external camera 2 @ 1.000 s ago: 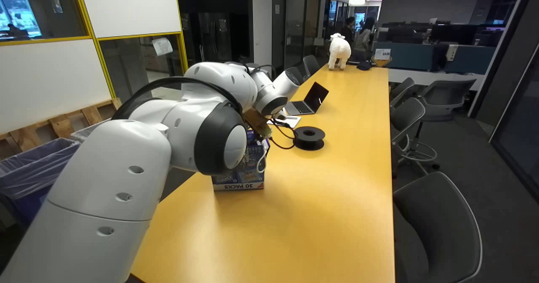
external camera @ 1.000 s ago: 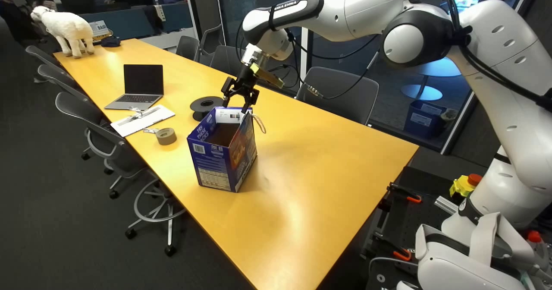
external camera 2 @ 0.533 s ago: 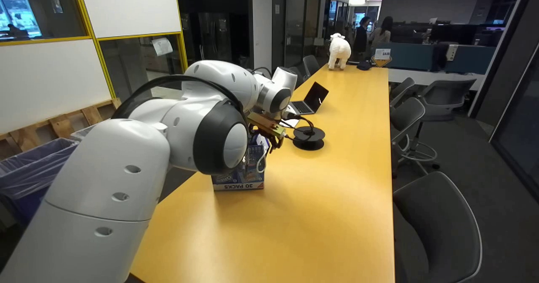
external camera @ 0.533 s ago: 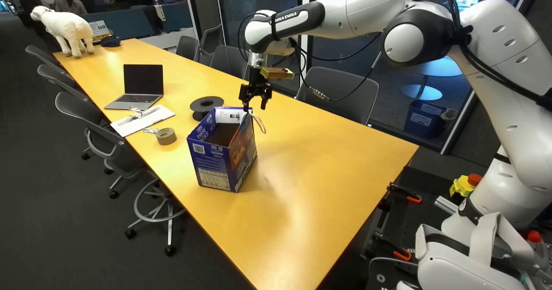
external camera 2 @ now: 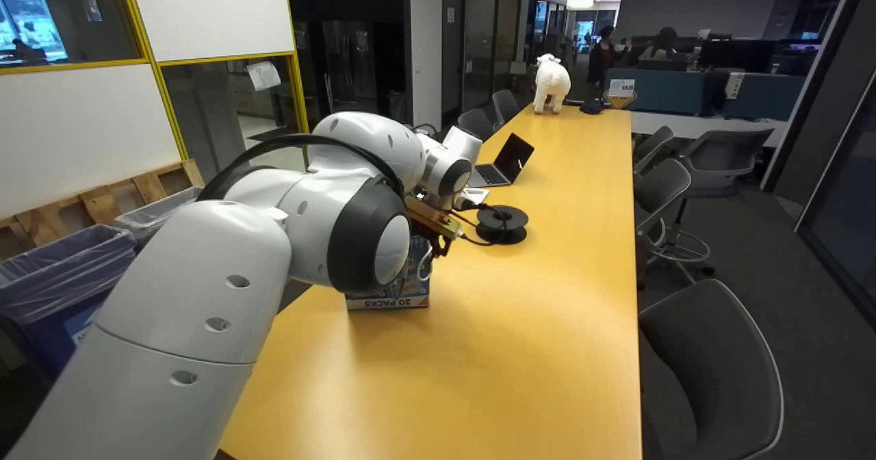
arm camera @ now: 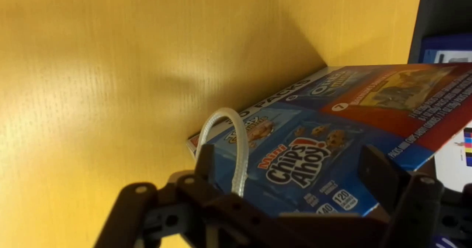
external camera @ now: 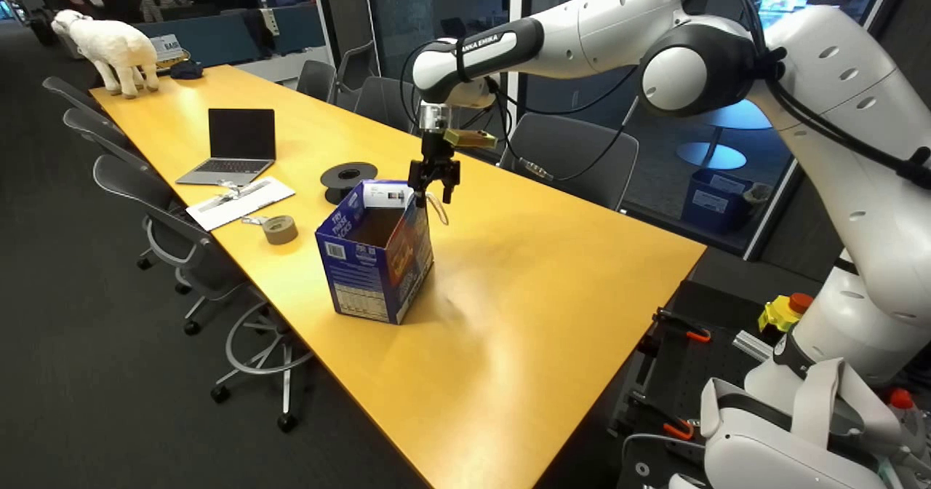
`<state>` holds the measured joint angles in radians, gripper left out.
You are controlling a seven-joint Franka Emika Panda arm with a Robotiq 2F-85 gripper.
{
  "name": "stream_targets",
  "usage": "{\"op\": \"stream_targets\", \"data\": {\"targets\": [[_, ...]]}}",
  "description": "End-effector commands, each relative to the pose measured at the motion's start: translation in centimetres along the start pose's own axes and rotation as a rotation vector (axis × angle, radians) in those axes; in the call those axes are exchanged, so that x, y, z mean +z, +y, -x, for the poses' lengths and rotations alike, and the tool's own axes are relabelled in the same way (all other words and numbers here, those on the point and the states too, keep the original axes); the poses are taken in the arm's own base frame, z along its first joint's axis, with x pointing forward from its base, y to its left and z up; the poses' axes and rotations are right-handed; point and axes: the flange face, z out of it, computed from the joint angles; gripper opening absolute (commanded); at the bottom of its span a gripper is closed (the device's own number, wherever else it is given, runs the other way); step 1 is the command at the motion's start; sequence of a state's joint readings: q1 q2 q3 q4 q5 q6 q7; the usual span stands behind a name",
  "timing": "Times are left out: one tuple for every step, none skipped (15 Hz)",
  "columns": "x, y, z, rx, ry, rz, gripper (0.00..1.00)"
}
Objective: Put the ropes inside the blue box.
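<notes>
In an exterior view, your gripper (external camera: 433, 199) stands at 1 o'clock from the blue box (external camera: 369, 265), jaws spread wide; rope (external camera: 439, 209) loops outside the box at 2 o'clock.

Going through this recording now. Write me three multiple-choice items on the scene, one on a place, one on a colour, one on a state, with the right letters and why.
1. Where is the visible rope loop relative to the blue box?
A. Underneath it
B. Outside it, by a printed side
C. Wholly inside it

2. What colour is the sheep figure?
A. Black
B. Red
C. White

3. What state is the gripper in?
A. Open
B. Shut, jaws together
C. Shut on the sheep figure

1: B, since the wrist view shows the loop in front of the printed side.
2: C, since its coat looks white in both exterior views.
3: A, since its jaws stand well apart in the wrist view.
</notes>
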<state>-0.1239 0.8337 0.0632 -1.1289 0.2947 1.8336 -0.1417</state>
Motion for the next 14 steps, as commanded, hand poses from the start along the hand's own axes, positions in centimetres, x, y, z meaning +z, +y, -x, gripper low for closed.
{"op": "stream_targets", "data": {"targets": [[1.3, 0.6, -0.9, -0.015, -0.003, -0.082, 1.0], [1.8, 0.9, -1.0, -0.008, -0.002, -0.096, 1.0], [2.1, 1.1, -1.1, 0.007, -0.003, -0.118, 1.0], [2.3, 1.4, -1.2, 0.029, -0.006, -0.147, 1.0], [2.3, 1.9, -1.1, 0.091, -0.03, -0.214, 1.0], [2.3, 2.5, -1.2, 0.106, -0.026, -0.261, 1.0], [2.2, 3.1, -1.3, 0.133, -0.019, -0.303, 1.0], [2.1, 3.8, -1.4, 0.163, -0.011, -0.342, 1.0], [2.1, 4.4, -1.6, 0.19, 0.001, -0.381, 1.0], [2.0, 4.9, -1.7, 0.208, 0.013, -0.405, 1.0], [2.0, 5.3, -1.8, 0.228, 0.023, -0.429, 1.0], [2.0, 5.8, -1.9, 0.243, 0.036, -0.451, 1.0], [2.1, 6.2, -2.0, 0.248, 0.051, -0.47, 0.75], [2.1, 6.5, -2.1, 0.256, 0.062, -0.488, 0.74]]}}
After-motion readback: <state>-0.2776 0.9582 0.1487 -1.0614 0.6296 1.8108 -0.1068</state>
